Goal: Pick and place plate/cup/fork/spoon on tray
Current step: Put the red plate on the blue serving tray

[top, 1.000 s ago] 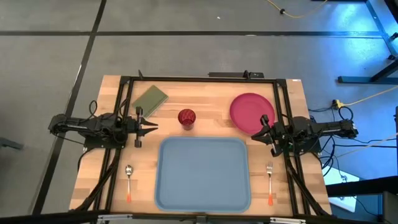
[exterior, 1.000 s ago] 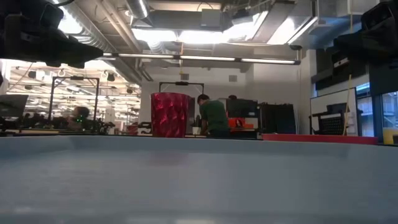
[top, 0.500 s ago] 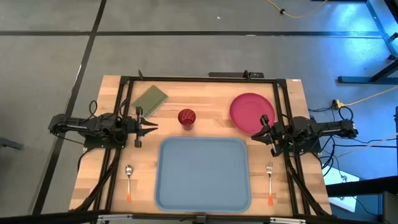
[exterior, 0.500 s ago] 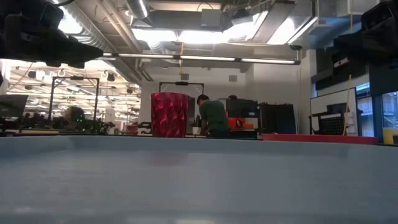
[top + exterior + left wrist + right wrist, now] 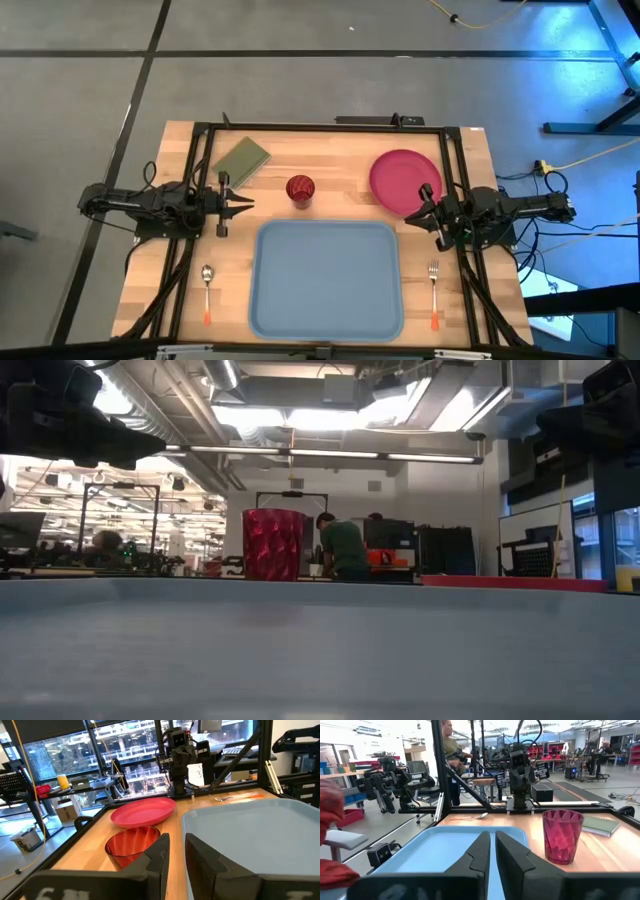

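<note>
The light blue tray (image 5: 325, 280) lies at the table's near middle. The dark red cup (image 5: 300, 189) stands upright just beyond the tray's far rim, and also shows in the low view (image 5: 276, 545). The pink-red plate (image 5: 405, 180) lies flat at the far right. The spoon (image 5: 207, 290) lies left of the tray and the fork (image 5: 434, 290) right of it. My left gripper (image 5: 248, 205) is slightly open and empty, left of the cup. My right gripper (image 5: 408, 212) is shut and empty, over the plate's near edge.
An olive-green flat rectangle (image 5: 241, 160) lies at the far left of the table. Black frame rails (image 5: 195, 250) run along both sides. People show in the room beyond the table (image 5: 343, 548). Bare wood lies between the cup and the plate.
</note>
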Tool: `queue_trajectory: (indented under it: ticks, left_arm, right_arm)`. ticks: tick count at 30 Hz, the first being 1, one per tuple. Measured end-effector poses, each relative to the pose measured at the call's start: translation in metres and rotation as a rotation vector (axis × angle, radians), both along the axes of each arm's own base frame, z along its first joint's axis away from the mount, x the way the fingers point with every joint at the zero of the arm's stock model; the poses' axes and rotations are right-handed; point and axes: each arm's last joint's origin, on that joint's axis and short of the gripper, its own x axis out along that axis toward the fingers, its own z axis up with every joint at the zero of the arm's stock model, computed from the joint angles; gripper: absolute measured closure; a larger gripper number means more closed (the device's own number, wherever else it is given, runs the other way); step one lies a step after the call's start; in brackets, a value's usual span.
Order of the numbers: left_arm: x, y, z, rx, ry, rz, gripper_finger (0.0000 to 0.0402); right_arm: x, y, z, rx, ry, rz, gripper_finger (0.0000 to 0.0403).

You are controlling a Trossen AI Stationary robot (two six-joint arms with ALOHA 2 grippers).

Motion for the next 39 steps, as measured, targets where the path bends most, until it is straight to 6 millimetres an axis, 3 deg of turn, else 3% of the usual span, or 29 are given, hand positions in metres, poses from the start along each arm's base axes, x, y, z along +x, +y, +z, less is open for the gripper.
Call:
queue_trajectory:
  ticks: [5, 13, 18, 22, 26, 29, 32, 36, 39]
  left_arm:
    - [0.0, 0.0, 0.0, 0.0, 0.0, 0.0, 0.0347]
    - [0.0, 0.0, 0.0, 0.02, -0.003, 0.001, 0.0347]
    - [-0.001, -0.002, 0.013, -0.196, -0.145, -0.095, 0.0347]
    - [-0.005, -0.001, 0.029, -0.141, -0.309, -0.073, 0.0347]
    - [-0.006, -0.001, 0.031, -0.103, -0.335, -0.056, 0.0347]
    - [-0.006, -0.001, 0.031, -0.107, -0.33, -0.057, 0.0347]
    - [-0.005, -0.001, 0.03, -0.096, -0.322, -0.053, 0.0347]
    - [-0.005, -0.001, 0.031, -0.097, -0.327, -0.047, 0.0347]
    - [-0.005, -0.001, 0.031, -0.107, -0.329, -0.049, 0.0347]
  right_arm:
    - [0.0, -0.001, 0.002, -0.008, -0.018, -0.019, 0.0368]
    - [-0.003, -0.002, 0.018, 0.016, -0.191, -0.061, 0.0368]
    - [-0.003, -0.002, 0.02, 0.024, -0.212, -0.071, 0.0368]
    - [-0.004, -0.003, 0.022, 0.113, -0.211, -0.058, 0.0368]
    - [-0.007, -0.004, 0.037, 0.289, -0.35, -0.053, 0.0368]
    - [-0.004, -0.004, 0.043, 0.223, -0.379, -0.069, 0.0368]
    - [-0.001, -0.003, 0.064, 0.145, -0.388, -0.09, 0.0368]
    - [0.009, -0.001, 0.109, -0.028, -0.348, -0.1, 0.0368]
    - [0.021, -0.008, 0.138, -0.089, -0.066, -0.37, 0.0368]
